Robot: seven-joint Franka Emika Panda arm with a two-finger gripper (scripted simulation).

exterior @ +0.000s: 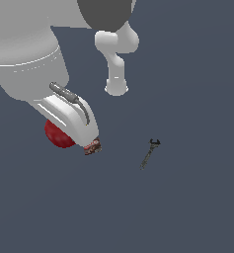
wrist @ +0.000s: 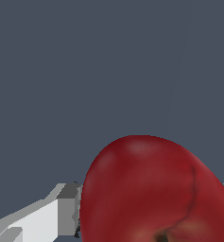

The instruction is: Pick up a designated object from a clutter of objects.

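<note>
So the glossy red round apple-like ball (wrist: 156,194) sits right between the grey gripper fingers (wrist: 68,208) in the wrist view, stem dimple facing the camera; being round, it has no real long axis. Can't tell if the claw actually grips it. The exterior view adds the slim dark grey wrench (exterior: 149,153), well apart, and a brown-red printed packet (exterior: 93,147) beside the ball (exterior: 58,134).

Half-hidden behind the arm (exterior: 64,106): ball (exterior: 58,134) and packet (exterior: 93,147). Cut off at the wrist view's edge: ball (wrist: 151,194) and finger (wrist: 42,220). Too small for detail: wrench (exterior: 150,153). Gripper state not discernible.
</note>
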